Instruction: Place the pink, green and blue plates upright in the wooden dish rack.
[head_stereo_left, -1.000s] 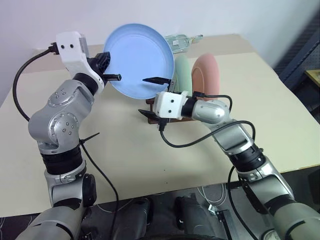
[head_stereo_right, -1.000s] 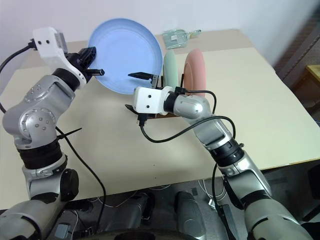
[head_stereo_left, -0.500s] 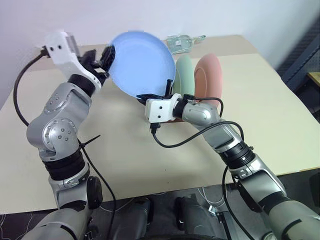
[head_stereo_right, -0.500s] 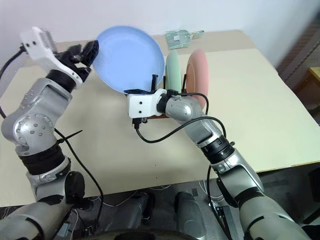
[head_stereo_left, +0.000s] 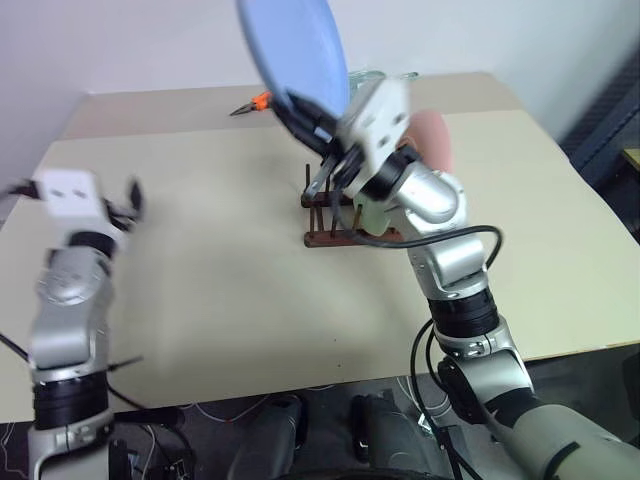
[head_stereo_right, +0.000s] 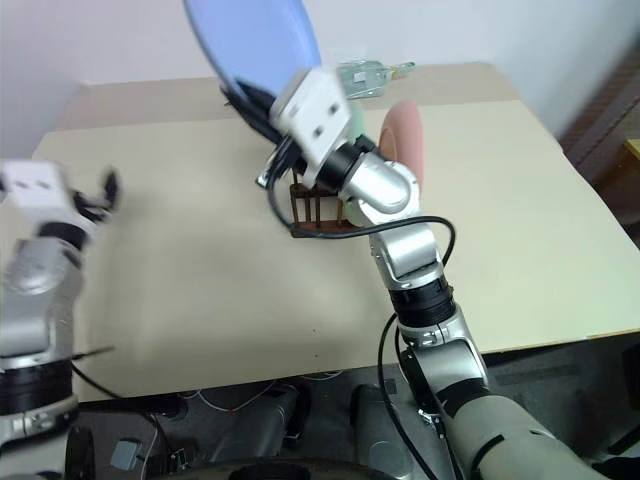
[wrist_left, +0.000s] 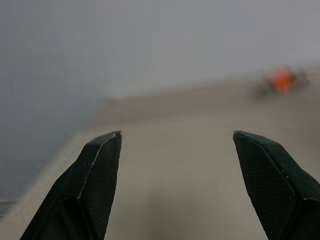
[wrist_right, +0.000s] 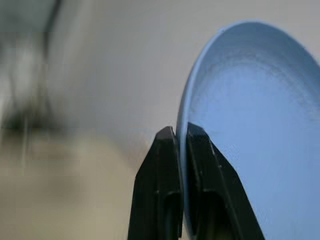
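Observation:
My right gripper (head_stereo_left: 308, 112) is shut on the lower rim of the blue plate (head_stereo_left: 295, 48) and holds it high, nearly edge-on, above the wooden dish rack (head_stereo_left: 340, 232). The right wrist view shows its fingers (wrist_right: 167, 165) pinched on the blue plate (wrist_right: 250, 125). The pink plate (head_stereo_left: 436, 140) stands upright in the rack, and the green plate (head_stereo_right: 352, 118) stands beside it, mostly hidden behind my right wrist. My left gripper (head_stereo_left: 125, 200) is open and holds nothing, far to the left over the table (head_stereo_left: 220, 290). Its fingers (wrist_left: 100, 175) stand wide apart.
An orange-handled tool (head_stereo_left: 254, 102) lies on the far part of the table behind the rack. A clear glass object (head_stereo_right: 366, 74) lies at the table's back edge. A dark piece of furniture (head_stereo_left: 610, 110) stands off the table's right side.
My left gripper let go of the blue plate and swung left and down. My right gripper shut on the plate's rim, lifted it and turned it edge-on.

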